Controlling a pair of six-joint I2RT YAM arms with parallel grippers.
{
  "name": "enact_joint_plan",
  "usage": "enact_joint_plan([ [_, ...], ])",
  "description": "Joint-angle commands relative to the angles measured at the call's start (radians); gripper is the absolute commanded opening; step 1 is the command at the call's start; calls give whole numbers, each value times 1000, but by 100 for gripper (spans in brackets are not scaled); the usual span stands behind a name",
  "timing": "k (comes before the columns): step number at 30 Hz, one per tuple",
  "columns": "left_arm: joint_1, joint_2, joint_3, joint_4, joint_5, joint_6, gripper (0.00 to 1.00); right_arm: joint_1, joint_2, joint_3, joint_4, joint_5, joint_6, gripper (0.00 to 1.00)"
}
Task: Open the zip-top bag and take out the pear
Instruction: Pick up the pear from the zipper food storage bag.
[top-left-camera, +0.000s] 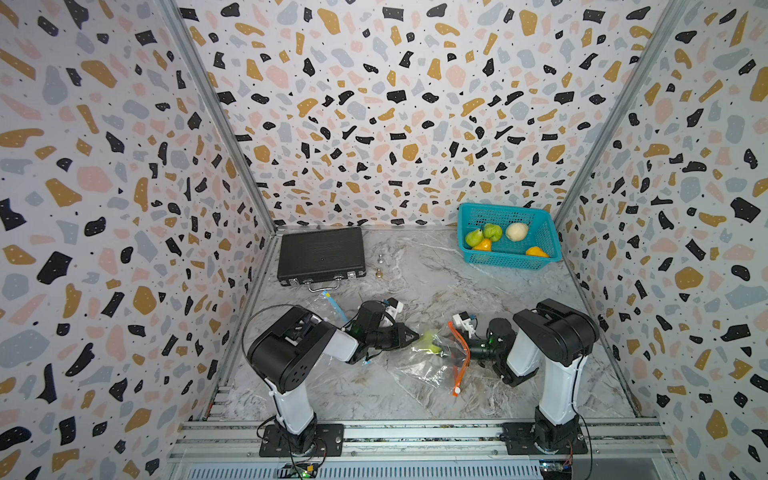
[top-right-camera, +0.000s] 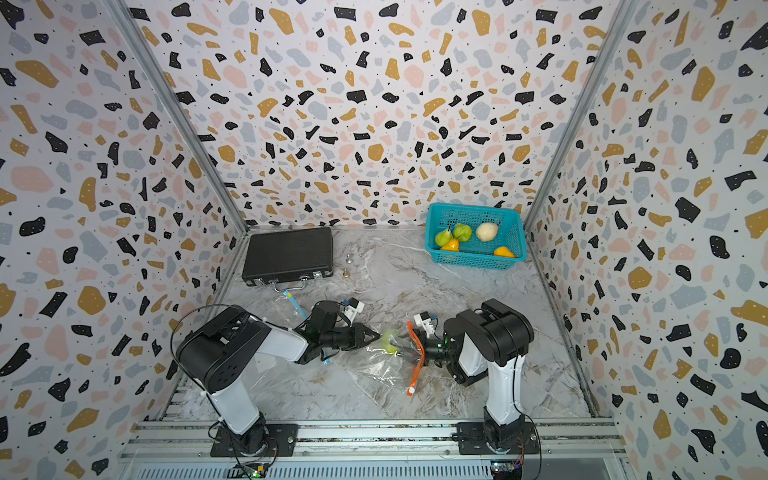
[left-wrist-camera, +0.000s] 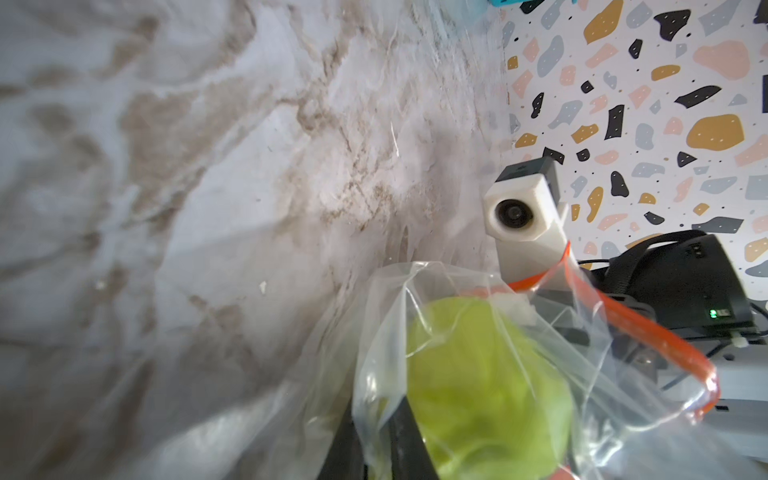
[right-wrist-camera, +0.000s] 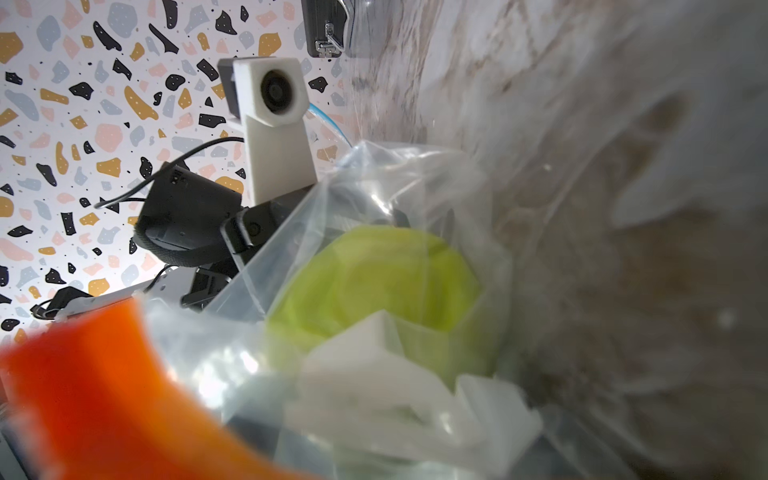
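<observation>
The clear plastic zip-top bag with an orange zip strip (top-left-camera: 424, 370) is in the front middle of the grey marble table (top-left-camera: 415, 270), between the two arms. The yellow-green pear (top-left-camera: 430, 341) is inside this bag, at the end far from the orange strip (top-left-camera: 464, 353), and the film covers it in both wrist views.

The left gripper (top-left-camera: 414, 335) has its jaws closed, and they pinch the plastic of the bag just beside the pear; the left wrist view shows the film between the black fingers (left-wrist-camera: 409, 440).

The right gripper (right-wrist-camera: 428, 357) is inside the bag, entered through the mouth with the orange strip. In the right wrist view white folds of the plastic stand in front and the green of the pear shows behind them. This view is blurred, so I cannot tell if the fingers touch the pear.

At the back of the table stand a teal plastic basket (top-left-camera: 509, 261) with other fruits and a black case (top-left-camera: 320, 253).
</observation>
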Motion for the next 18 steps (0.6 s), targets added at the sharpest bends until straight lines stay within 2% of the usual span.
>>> enact_joint_plan([
  [1,-46,45,6,-7,25,-11,13,9,45,3,-73,52,-11,78],
  [3,-47,56,0,3,30,-15,13,5,50,-2,-73,81,-9,86],
  [9,-47,80,-28,33,49,-14,13,-12,43,-13,-74,155,-5,89],
  [18,-69,122,0,162,92,-113,13,1,27,-9,-72,73,-10,89],
])
